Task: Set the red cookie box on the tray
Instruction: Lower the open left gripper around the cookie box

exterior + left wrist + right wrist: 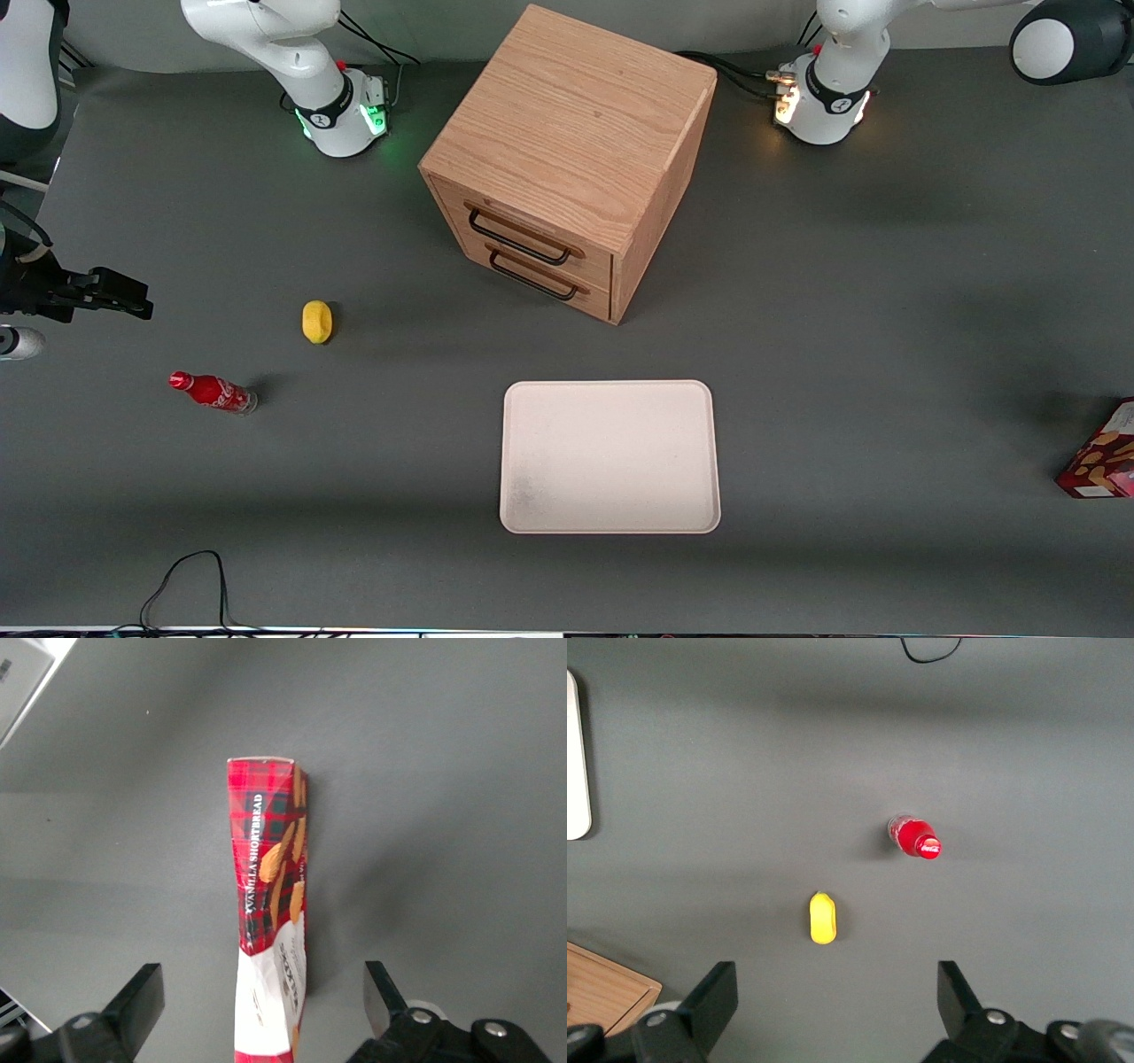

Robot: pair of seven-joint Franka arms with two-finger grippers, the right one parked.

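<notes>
The red cookie box (270,895) lies on the grey table, dark-red tartan with tan cookie pictures and a white label panel at the end nearest my wrist. My left gripper (263,992) hovers over that white end, open, one finger on each side of the box and neither touching it. In the front view only part of the box (1103,452) shows, at the working arm's end of the table, and the gripper is out of view. The cream-white tray (611,456) lies flat and bare near the table's front edge, in front of the cabinet.
A wooden two-drawer cabinet (567,159) stands mid-table, farther from the camera than the tray. A yellow object (316,321) and a small red soda bottle (213,391) lie toward the parked arm's end. A black cable (190,576) loops at the front edge.
</notes>
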